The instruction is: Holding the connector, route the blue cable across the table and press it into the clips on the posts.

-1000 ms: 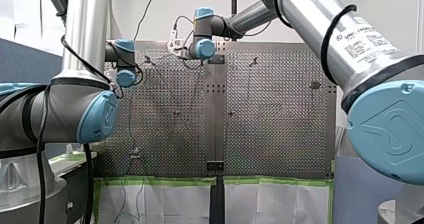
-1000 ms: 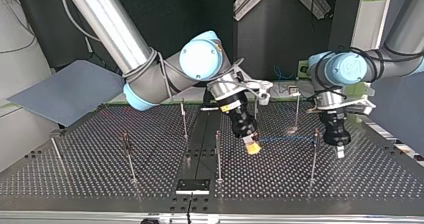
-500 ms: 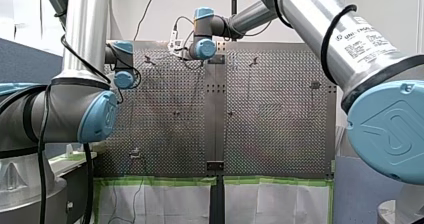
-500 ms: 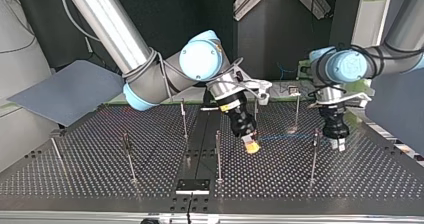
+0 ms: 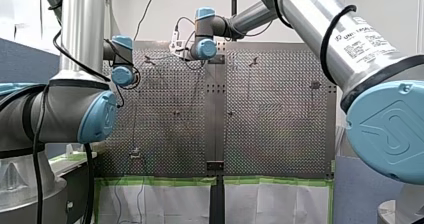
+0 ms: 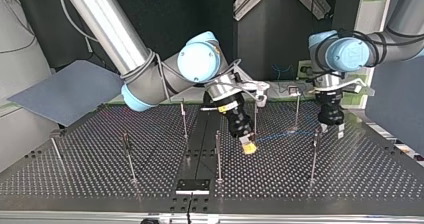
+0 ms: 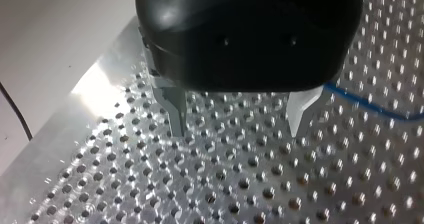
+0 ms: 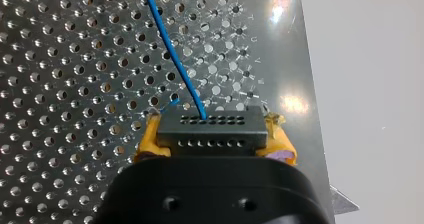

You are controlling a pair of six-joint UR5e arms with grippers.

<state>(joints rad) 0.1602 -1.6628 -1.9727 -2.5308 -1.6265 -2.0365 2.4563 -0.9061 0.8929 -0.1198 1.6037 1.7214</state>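
One connector (image 8: 210, 131), one blue cable (image 8: 170, 44)

My left arm's black gripper (image 7: 236, 129) points down, metal fingers (image 7: 175, 110) spread apart; my right arm's tilted gripper (image 6: 248, 146) clamps yellow pads (image 8: 149, 143) on a black rectangular connector (image 8: 210, 132).

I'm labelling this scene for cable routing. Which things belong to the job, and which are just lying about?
Job: connector, blue cable, posts, my right gripper shut on the connector, my left gripper open, perforated table.
Lying about: grey board beside the table, black plate at the table's edge.
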